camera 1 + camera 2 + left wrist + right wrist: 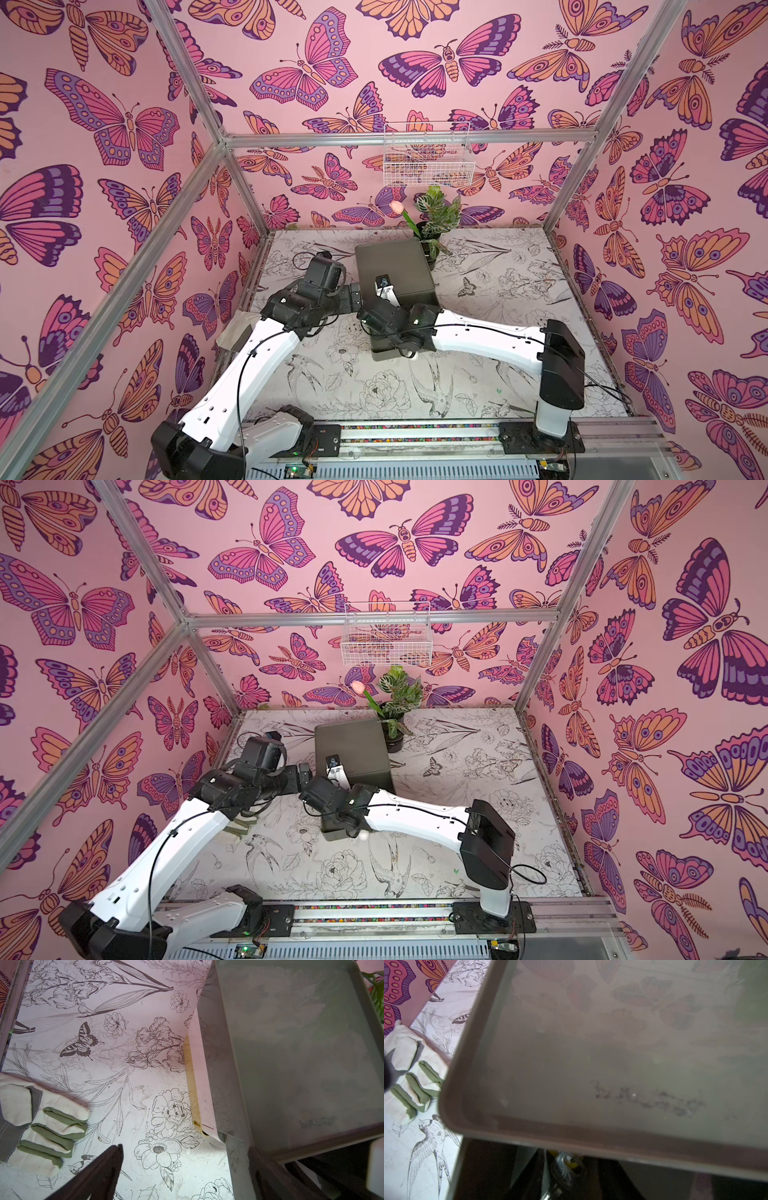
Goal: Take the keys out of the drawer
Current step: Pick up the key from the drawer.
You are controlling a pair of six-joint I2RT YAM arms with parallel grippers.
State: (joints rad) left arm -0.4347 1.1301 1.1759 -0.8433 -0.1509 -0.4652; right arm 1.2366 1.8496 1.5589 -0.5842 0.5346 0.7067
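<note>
Right gripper is reaching down into the pulled-out drawer, below the front lip of the cabinet. The keys, one bunch with a yellow tag showing, are lying in the drawer straight ahead of it, seemingly between its jaws. Blur is hiding whether the jaws are gripping, and the bunch's long axis too. Left gripper is hanging wide open and empty outside the cabinet's side wall, so the right arm is nearer. Judgement: the coming move is calling for a close, then a lift clear of the lip.
</note>
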